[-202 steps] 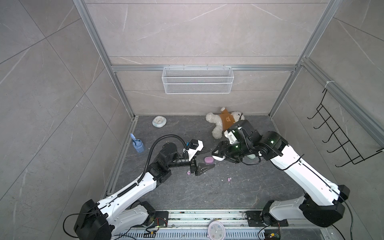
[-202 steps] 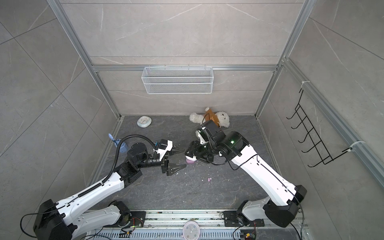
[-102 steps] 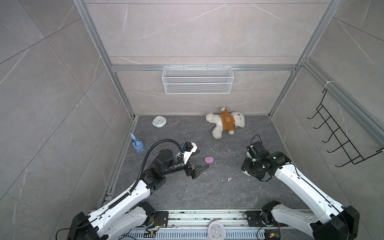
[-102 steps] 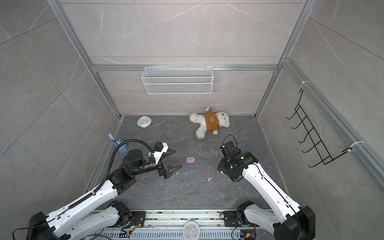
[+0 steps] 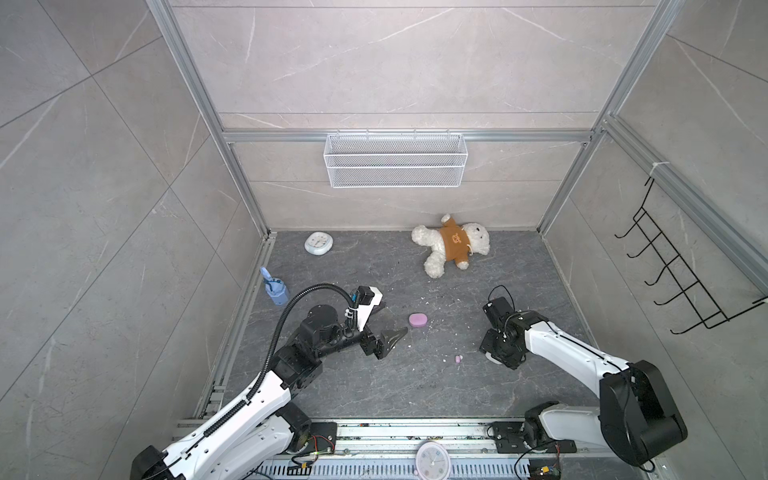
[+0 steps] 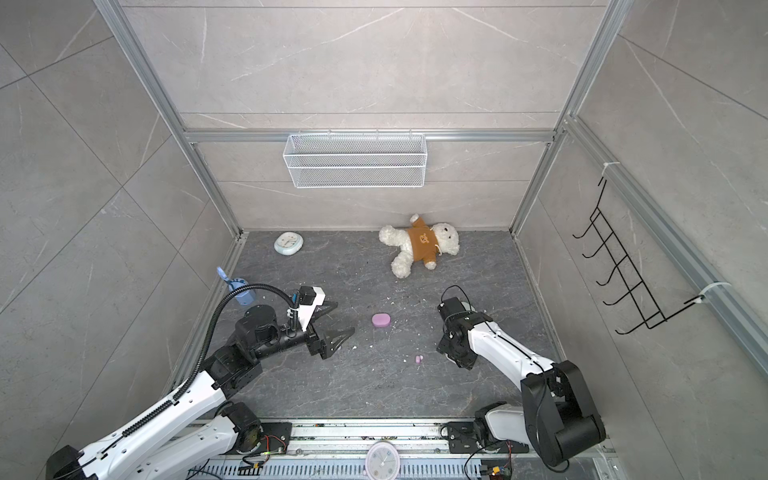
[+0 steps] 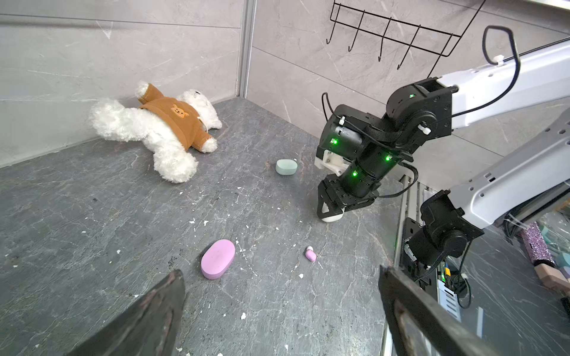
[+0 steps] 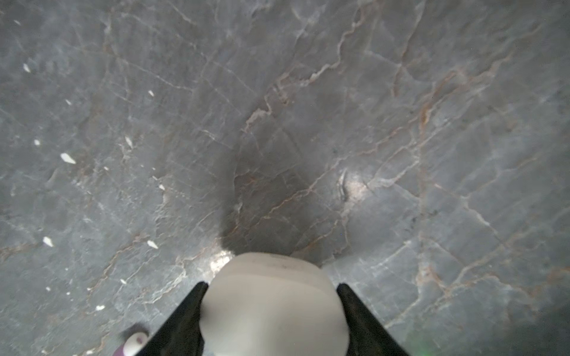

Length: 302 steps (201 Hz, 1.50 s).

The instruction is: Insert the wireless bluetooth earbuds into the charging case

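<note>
Left tool point(image 5: 395, 319) wide open, empty, right tool point(image 8: 271, 286) clamping white case point(image 8: 271, 311), mint case point(image 7: 287, 166) seen fully only from left wrist view

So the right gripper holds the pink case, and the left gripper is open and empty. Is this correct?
Not fully. The right gripper holds a white case, not the pink one: the pink case lies free on the floor, as the left wrist view shows. The left gripper is indeed open and empty.
</note>
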Each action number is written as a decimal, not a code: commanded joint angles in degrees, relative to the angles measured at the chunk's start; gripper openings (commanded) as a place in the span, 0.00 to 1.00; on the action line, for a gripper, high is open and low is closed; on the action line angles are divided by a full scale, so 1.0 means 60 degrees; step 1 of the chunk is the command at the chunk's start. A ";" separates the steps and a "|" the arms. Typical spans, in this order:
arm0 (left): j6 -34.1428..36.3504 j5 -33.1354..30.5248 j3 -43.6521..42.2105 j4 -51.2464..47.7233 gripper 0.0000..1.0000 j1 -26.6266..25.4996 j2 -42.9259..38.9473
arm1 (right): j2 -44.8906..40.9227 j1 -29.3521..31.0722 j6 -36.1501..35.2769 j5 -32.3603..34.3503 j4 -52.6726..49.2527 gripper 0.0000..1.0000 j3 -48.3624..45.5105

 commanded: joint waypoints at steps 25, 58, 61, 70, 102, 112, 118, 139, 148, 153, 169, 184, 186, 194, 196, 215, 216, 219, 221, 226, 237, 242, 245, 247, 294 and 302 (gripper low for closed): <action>-0.0282 -0.0203 -0.0024 -0.0063 1.00 0.0137 -0.0233 | 0.0113 -0.0032 -0.0216 -0.0194 -0.0299 0.85 0.0266; -0.0518 -0.0288 -0.0057 -0.0257 1.00 0.0246 -0.0474 | -0.0854 0.0620 -0.0282 -0.0172 -0.1427 0.90 0.1530; -0.0537 -0.0306 -0.0065 -0.0264 1.00 0.0258 -0.0518 | -0.0876 0.0747 -0.0246 -0.0131 -0.1512 0.90 0.1671; -0.0629 -0.0380 -0.0120 -0.0282 1.00 0.0259 -0.0590 | -0.0821 0.1176 -0.0211 -0.0086 -0.1629 0.90 0.2089; -0.0927 -0.0605 -0.0223 -0.0551 1.00 0.0291 -0.0926 | 0.1000 0.2958 -0.0197 0.0245 -0.1559 0.93 0.4056; -0.0997 -0.0656 -0.0269 -0.0651 1.00 0.0290 -0.1096 | 0.1706 0.3224 -0.0326 0.0289 -0.1404 0.94 0.4639; -0.1036 -0.0687 -0.0300 -0.0717 1.00 0.0303 -0.1201 | 0.2178 0.3317 -0.0423 0.0289 -0.1253 0.94 0.4981; -0.1097 -0.0869 -0.0399 -0.1050 1.00 0.0304 -0.1611 | 0.3619 0.3469 -0.0742 0.0362 -0.0941 0.96 0.6092; -0.1102 -0.0952 -0.0421 -0.1212 1.00 0.0317 -0.1766 | 0.4196 0.3475 -0.0885 0.0391 -0.0919 0.96 0.6596; -0.1103 -0.0987 -0.0446 -0.1283 1.00 0.0320 -0.1847 | 0.4583 0.3476 -0.0966 0.0416 -0.0925 0.97 0.6906; -0.1111 -0.1103 -0.0479 -0.1485 1.00 0.0326 -0.2073 | 0.5446 0.3475 -0.1216 0.0489 -0.0978 0.98 0.7685; -0.1108 -0.1165 -0.0493 -0.1599 1.00 0.0318 -0.2203 | 0.6127 0.3482 -0.1420 0.0578 -0.1074 0.99 0.8343; -0.1104 -0.1167 -0.0494 -0.1614 1.00 0.0318 -0.2218 | 0.6209 0.3483 -0.1449 0.0588 -0.1096 0.99 0.8388; -0.1103 -0.1198 -0.0509 -0.1645 1.00 0.0338 -0.2253 | 0.6521 0.3473 -0.1566 0.0685 -0.1187 0.99 0.8750; -0.1103 -0.1197 -0.0513 -0.1651 1.00 0.0342 -0.2256 | 0.6597 0.3481 -0.1595 0.0707 -0.1208 0.99 0.8835; -0.1079 -0.1227 -0.0509 -0.1652 1.00 0.0333 -0.2246 | 0.7314 0.3478 -0.1825 0.0791 -0.1530 1.00 0.9586; -0.1083 -0.1229 -0.0509 -0.1652 1.00 0.0333 -0.2244 | 0.7366 0.3480 -0.1835 0.0797 -0.1561 1.00 0.9618; -0.1080 -0.1229 -0.0509 -0.1653 1.00 0.0333 -0.2243 | 0.7431 0.3483 -0.1852 0.0808 -0.1602 1.00 0.9678; -0.1075 -0.1231 -0.0509 -0.1653 1.00 0.0333 -0.2242 | 0.7541 0.3474 -0.1874 0.0812 -0.1671 1.00 0.9792; -0.1085 -0.1231 -0.0517 -0.1653 1.00 0.0333 -0.2228 | 0.7704 0.3475 -0.1907 0.0823 -0.1748 1.00 0.9899; -0.1059 -0.1231 -0.0487 -0.1652 1.00 0.0337 -0.2213 | 0.7983 0.3475 -0.1946 0.0896 -0.1924 1.00 1.0084; -0.1046 -0.1238 -0.0486 -0.1667 1.00 0.0353 -0.2213 | 0.8025 0.3473 -0.1968 0.0882 -0.1928 1.00 1.0081; -0.1052 -0.1236 -0.0488 -0.1667 1.00 0.0356 -0.2209 | 0.8064 0.3486 -0.1975 0.0865 -0.1928 1.00 1.0064; -0.1054 -0.1236 -0.0482 -0.1678 1.00 0.0353 -0.2212 | 0.8070 0.3477 -0.1979 0.0850 -0.1928 1.00 1.0064; -0.1040 -0.1231 -0.0495 -0.1728 1.00 0.0371 -0.2144 | 0.7858 0.3508 -0.2093 0.0729 -0.1889 0.95 0.9348; -0.1021 -0.1223 -0.0480 -0.1726 1.00 0.0370 -0.2125 | 0.7678 0.3515 -0.2106 0.0732 -0.1846 0.95 0.9101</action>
